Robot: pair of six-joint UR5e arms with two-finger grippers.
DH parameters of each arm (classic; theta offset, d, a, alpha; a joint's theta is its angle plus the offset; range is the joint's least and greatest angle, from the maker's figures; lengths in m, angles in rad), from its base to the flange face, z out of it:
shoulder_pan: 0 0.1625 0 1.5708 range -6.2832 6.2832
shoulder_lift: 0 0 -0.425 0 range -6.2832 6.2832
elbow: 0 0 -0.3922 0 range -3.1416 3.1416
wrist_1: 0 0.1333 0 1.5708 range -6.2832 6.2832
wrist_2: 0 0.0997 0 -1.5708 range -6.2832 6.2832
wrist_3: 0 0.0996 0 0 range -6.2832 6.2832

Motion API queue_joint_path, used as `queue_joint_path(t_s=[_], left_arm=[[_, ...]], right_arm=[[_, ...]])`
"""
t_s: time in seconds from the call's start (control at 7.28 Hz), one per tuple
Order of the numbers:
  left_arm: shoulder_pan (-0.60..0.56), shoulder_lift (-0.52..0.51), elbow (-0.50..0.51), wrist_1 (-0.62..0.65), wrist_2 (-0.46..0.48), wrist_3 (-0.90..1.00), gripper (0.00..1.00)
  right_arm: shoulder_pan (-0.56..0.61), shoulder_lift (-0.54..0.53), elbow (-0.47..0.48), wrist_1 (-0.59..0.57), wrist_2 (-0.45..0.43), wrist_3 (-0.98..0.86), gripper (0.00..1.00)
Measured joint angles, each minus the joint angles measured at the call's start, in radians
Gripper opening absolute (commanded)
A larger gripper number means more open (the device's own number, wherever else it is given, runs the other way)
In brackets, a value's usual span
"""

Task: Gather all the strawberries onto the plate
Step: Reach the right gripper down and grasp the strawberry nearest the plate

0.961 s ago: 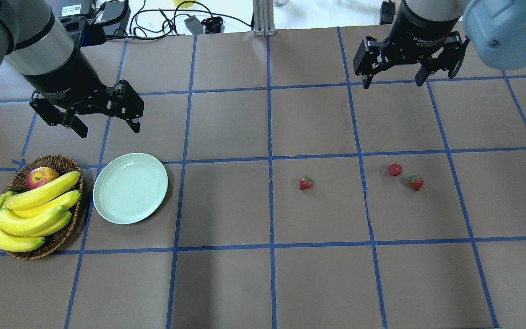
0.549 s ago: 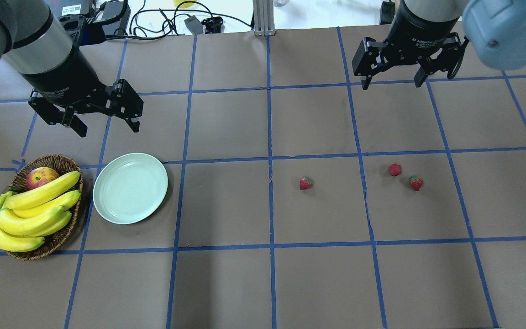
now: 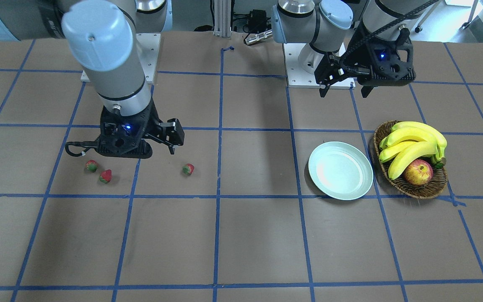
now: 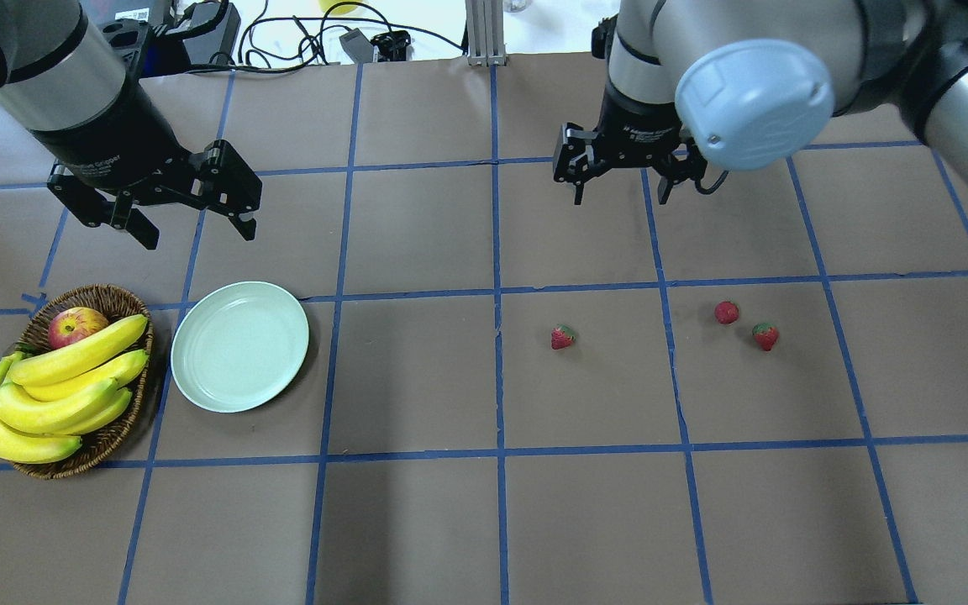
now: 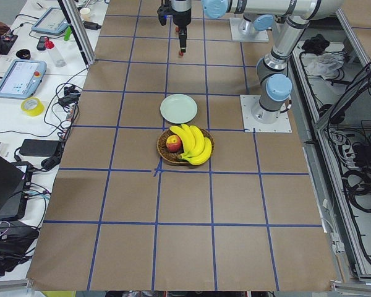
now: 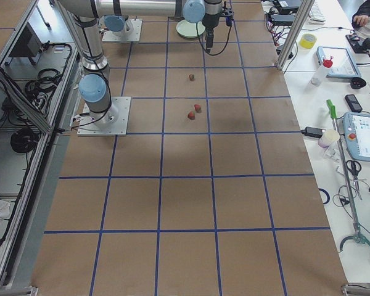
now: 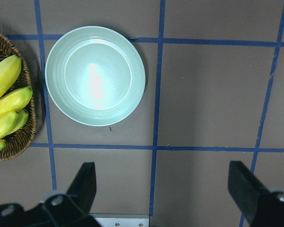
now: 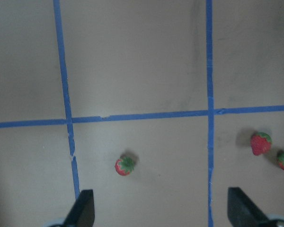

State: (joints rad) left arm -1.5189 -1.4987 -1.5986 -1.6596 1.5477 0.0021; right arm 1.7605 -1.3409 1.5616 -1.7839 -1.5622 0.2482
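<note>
Three small red strawberries lie on the brown table: one near the middle (image 4: 562,337) and two close together further right (image 4: 726,312) (image 4: 765,336). All three show in the right wrist view, the first (image 8: 125,166) nearest the centre. The pale mint plate (image 4: 240,346) sits empty at the left, beside the basket. My right gripper (image 4: 621,200) is open and empty, hovering behind the middle strawberry. My left gripper (image 4: 198,238) is open and empty, hovering just behind the plate, which shows in the left wrist view (image 7: 95,75).
A brown wicker basket (image 4: 106,296) with several bananas (image 4: 55,386) and a red-yellow apple (image 4: 74,326) stands left of the plate, almost touching it. Cables and devices lie beyond the table's far edge (image 4: 299,42).
My right arm has swung from the back right toward the middle, so its gripper now hangs behind the middle strawberry. My left gripper has stayed in place. The strawberries and plate have not moved.
</note>
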Motion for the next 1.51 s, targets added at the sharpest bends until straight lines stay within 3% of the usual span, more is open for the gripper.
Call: queue_joint_path(t_s=[0.41, 0.69, 0.82, 1.1, 1.37, 1.51], left_arm=[[-0.002, 0.001, -0.002, 0.000, -0.008, -0.009, 1.00], [-0.004, 0.002, -0.006, 0.000, -0.008, -0.012, 1.00], [-0.004, 0.001, -0.009, 0.000, -0.008, -0.012, 1.00], [-0.002, -0.002, -0.015, 0.002, -0.008, -0.006, 1.00], [-0.002, -0.004, -0.016, 0.003, -0.008, -0.004, 1.00], [-0.002, -0.004, -0.017, -0.003, -0.007, -0.004, 1.00]], right_arm=[[0.045, 0.054, 0.252, -0.324, 0.001, 0.080, 0.96], [0.052, 0.116, 0.343, -0.443, 0.022, 0.101, 0.94], [0.056, 0.143, 0.355, -0.458, 0.051, 0.110, 0.84], [0.061, 0.167, 0.371, -0.462, 0.065, 0.116, 0.24], [0.062, 0.168, 0.380, -0.463, 0.076, 0.117, 0.00], [0.062, 0.166, 0.380, -0.463, 0.079, 0.117, 0.00]])
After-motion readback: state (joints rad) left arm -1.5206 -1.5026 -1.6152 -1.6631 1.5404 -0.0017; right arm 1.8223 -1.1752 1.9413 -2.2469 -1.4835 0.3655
